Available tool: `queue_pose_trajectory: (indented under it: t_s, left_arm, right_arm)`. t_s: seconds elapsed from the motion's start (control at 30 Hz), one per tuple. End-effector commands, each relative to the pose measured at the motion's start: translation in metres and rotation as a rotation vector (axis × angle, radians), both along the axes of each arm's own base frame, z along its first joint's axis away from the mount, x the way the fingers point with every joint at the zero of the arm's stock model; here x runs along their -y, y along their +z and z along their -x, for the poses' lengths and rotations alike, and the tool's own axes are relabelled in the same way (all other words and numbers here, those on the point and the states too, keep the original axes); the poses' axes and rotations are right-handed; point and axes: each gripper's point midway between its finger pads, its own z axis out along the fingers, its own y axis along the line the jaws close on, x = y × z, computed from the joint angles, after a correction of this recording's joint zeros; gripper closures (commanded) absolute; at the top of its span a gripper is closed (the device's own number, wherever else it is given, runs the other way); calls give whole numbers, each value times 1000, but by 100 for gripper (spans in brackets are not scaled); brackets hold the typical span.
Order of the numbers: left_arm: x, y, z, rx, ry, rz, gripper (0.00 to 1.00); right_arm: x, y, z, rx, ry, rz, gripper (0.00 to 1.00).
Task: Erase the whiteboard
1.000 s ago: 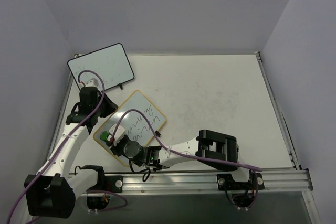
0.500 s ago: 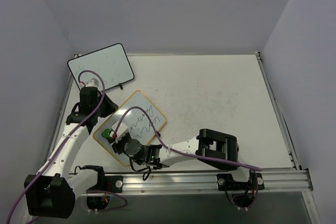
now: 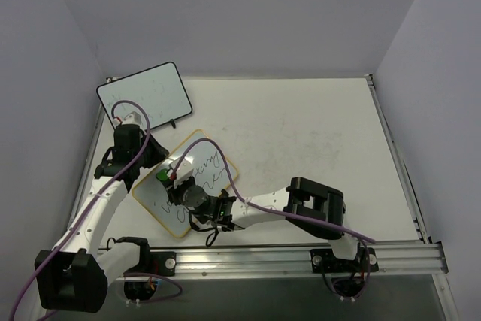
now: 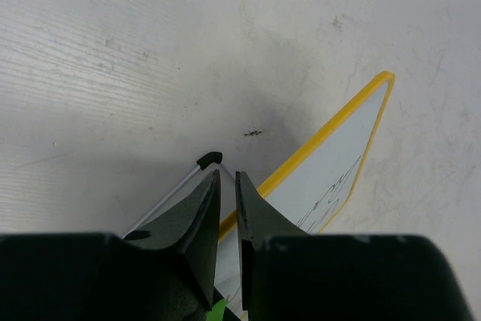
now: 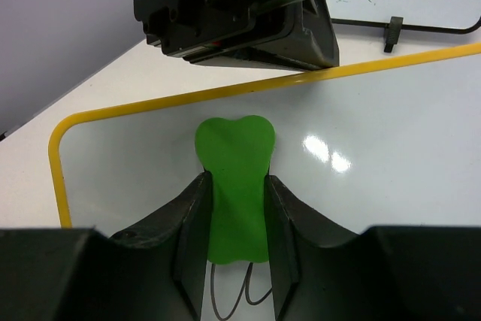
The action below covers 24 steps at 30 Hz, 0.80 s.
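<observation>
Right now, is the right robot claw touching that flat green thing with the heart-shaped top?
Touching. The right wrist view shows the green heart-topped pad squeezed between the right gripper and its black fingers, with no gap on either side.

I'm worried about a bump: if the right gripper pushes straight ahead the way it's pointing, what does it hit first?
Likely the whiteboard: its white surface sits straight ahead of the green eraser. Depth is unclear.
</observation>
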Motion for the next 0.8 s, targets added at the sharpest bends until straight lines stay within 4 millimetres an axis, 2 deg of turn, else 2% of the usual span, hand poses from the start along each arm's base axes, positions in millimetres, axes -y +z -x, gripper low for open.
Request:
queue_pose_trajectory:
  t_s: [0.0, 0.33, 0.77]
  left_arm:
    - [7, 9, -1, 21, -38, 7, 78]
    - [7, 8, -2, 20, -40, 10, 78]
    - [9, 9, -3, 23, -45, 13, 78]
  right_arm:
    - [23, -41, -6, 1, -59, 196, 100]
    - [-9, -41, 36, 41, 86, 219, 100]
    - [-28, -42, 78, 62, 220, 236, 100]
